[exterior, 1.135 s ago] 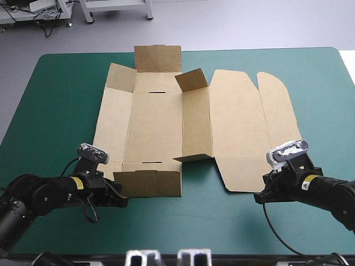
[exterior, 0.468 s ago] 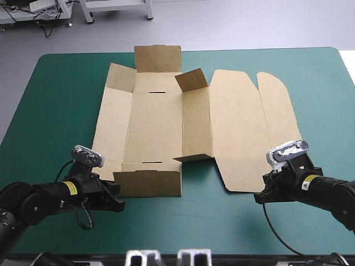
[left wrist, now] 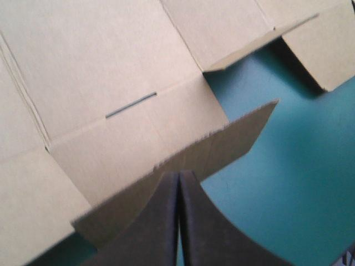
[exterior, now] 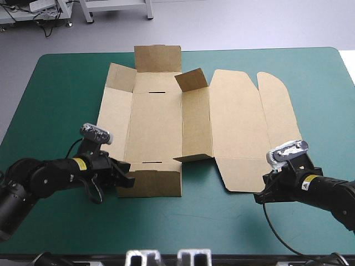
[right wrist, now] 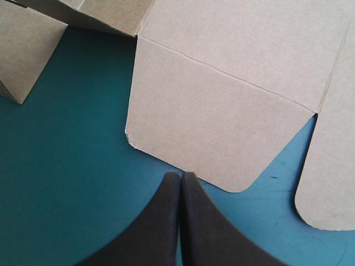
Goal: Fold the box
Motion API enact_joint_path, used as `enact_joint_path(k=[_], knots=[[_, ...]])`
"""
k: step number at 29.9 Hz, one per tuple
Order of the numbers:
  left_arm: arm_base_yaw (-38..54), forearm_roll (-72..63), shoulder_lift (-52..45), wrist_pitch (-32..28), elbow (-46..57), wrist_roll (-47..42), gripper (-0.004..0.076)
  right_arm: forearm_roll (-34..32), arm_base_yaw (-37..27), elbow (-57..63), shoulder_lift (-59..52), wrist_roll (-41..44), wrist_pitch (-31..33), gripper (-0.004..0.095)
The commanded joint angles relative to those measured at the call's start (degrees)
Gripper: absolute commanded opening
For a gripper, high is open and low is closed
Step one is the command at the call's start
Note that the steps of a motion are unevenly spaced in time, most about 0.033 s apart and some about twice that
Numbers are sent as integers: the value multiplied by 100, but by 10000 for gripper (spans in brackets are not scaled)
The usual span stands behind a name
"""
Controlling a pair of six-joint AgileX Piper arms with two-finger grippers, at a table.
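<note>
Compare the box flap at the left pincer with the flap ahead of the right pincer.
The near flap at the left pincer stands raised off the teal-green cover; the side flap ahead of the right pincer lies flat on it. The near flap has square corners; the side flap has a rounded one. Both are brown board of the same box, each with a shut pincer at its edge.

The black, round-segmented left arm (exterior: 50, 180) and its twin, the black right arm (exterior: 327, 194), are gleaming slightly. Each is wearing a small yellow marking near the wrist: left label (exterior: 81, 164), right label (exterior: 310, 180). The left gripper (left wrist: 178, 182) and right gripper (right wrist: 181, 177) are showing broad black curved fins, matte and smooth.
</note>
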Motion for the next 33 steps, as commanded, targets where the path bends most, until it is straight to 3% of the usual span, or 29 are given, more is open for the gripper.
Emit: enact_joint_path(k=[1, 9, 15, 20, 25, 33], knots=[[-20, -94, 409, -260, -810, 368, -6, 79, 13, -135, -46, -33, -249, -20], [473, 73, 1561, 420, -1846, 818, 14, 79, 13, -135, -46, -57, -228, -20], [2280, -78, 1633, 856, -1858, 1268, 14, 79, 13, -135, -46, -166, -204, -20], [3810, -519, 1857, 2248, -1858, 2300, 14, 93, 13, -135, -46, -201, -204, -20], [4390, -1140, 2168, 2160, -1858, 2444, 26, 130, 13, -135, -46, -210, -150, -20], [4437, -1862, 2968, 2241, -1858, 2703, 322, 129, 13, -135, -46, -306, 39, -20]])
